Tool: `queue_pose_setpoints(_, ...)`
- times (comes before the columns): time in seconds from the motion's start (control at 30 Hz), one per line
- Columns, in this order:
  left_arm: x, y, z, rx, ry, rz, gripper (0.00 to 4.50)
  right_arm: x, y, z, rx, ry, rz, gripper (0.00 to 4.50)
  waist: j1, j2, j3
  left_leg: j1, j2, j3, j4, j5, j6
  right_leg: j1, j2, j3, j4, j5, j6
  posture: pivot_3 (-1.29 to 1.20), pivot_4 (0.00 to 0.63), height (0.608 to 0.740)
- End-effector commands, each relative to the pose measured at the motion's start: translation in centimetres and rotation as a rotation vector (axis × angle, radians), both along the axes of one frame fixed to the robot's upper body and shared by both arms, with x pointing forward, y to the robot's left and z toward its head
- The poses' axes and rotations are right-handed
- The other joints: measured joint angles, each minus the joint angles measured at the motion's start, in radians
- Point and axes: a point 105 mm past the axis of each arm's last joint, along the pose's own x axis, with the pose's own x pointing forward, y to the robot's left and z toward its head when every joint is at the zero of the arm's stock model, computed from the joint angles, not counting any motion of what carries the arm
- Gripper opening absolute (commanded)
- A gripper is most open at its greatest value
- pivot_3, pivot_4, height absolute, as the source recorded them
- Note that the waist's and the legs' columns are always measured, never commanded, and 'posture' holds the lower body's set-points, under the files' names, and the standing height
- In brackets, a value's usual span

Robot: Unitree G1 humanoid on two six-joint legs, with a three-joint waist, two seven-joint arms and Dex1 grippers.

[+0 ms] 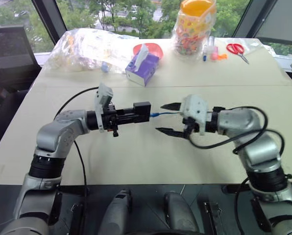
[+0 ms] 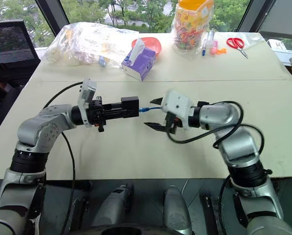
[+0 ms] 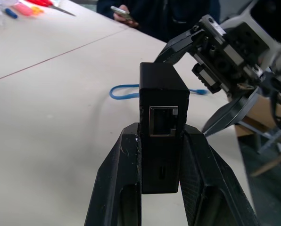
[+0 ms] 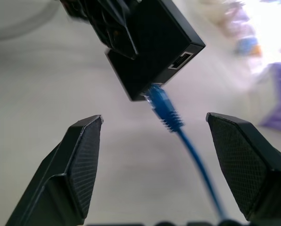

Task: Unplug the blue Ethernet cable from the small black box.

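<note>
Cable still plugged into the held box.
The left hand [image 1: 136, 115] is clamped on the small black box [image 1: 142, 112] above the surface [image 1: 136, 156]; the blue Ethernet cable [image 4: 166, 110] seems seated in it, running toward 3 o'clock between the right hand's [image 1: 171, 118] spread fingers.

Bright daylight from windows behind the table [image 1: 151, 152], soft shadows, blurred washed-out background in right wrist view
</note>
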Motion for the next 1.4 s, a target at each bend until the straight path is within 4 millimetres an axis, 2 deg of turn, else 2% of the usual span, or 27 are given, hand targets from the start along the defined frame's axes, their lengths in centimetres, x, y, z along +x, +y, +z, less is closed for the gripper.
queue_pose_setpoints(0.03, -1.5, 0.2, 2.7, -0.063, -0.044, -0.089, 0.48, -0.8, -0.5, 1.6, 0.110, 0.280, 0.018, 3.81, 0.002, 0.000, 0.000, -0.001, 0.000, 0.000, 0.000, 0.000, 0.000, 0.000, 0.000, 0.000, 0.000, 0.000, 0.000, 0.00, 0.150, 0.728)
queue_pose_setpoints(0.17, -1.9, 0.3, 3.5, -0.103, -0.029, -0.117, 0.48, -0.7, 0.1, 3.0, 0.214, 0.387, 0.059, 3.81, 0.004, 0.000, 0.000, -0.002, 0.000, 0.000, 0.000, 0.000, 0.000, -0.002, 0.000, -0.001, -0.002, 0.001, -0.001, 0.00, 0.150, 0.728)
queue_pose_setpoints(0.47, -1.9, 0.4, 3.6, -0.107, -0.020, -0.125, 0.48, -0.5, 1.1, 3.7, 0.283, 0.429, 0.094, 3.81, 0.005, 0.000, 0.000, -0.004, 0.000, 0.001, -0.001, -0.001, 0.002, -0.002, -0.001, -0.002, -0.004, 0.001, 0.000, 0.00, 0.150, 0.728)
queue_pose_setpoints(0.6, -1.9, 0.3, 3.7, -0.107, -0.022, -0.127, 0.48, -0.6, 1.3, 3.7, 0.279, 0.432, 0.099, 2.00, 0.006, 0.000, 0.000, -0.004, 0.000, 0.001, 0.000, -0.001, 0.002, -0.002, -0.001, -0.002, -0.004, 0.001, 0.000, 0.00, 0.150, 0.728)
queue_pose_setpoints(1.23, -1.9, 0.0, 3.7, -0.111, -0.028, -0.130, 0.48, -0.9, 2.1, 3.4, 0.250, 0.432, 0.127, 2.00, 0.021, 0.000, 0.000, -0.004, 0.000, 0.001, 0.000, -0.001, 0.001, -0.002, -0.001, -0.002, -0.004, 0.001, 0.000, 0.00, 0.150, 0.728)
queue_pose_setpoints(1.33, -2.1, 0.1, 3.5, -0.105, -0.027, -0.132, 0.48, -1.0, 2.1, 3.3, 0.245, 0.430, 0.128, 1.12, 0.023, 0.000, 0.000, -0.004, 0.000, 0.001, 0.000, -0.001, 0.001, -0.002, -0.001, -0.002, -0.004, 0.001, 0.000, 0.00, 0.150, 0.728)
queue_pose_setpoints(1.4, -2.1, 0.1, 3.4, -0.100, -0.025, -0.133, 0.48, -0.9, 2.0, 3.3, 0.243, 0.430, 0.128, 0.08, 0.023, 0.000, 0.000, -0.004, 0.000, 0.001, 0.000, -0.001, 0.001, -0.002, -0.001, -0.002, -0.004, 0.001, 0.000, 0.00, 0.150, 0.728)
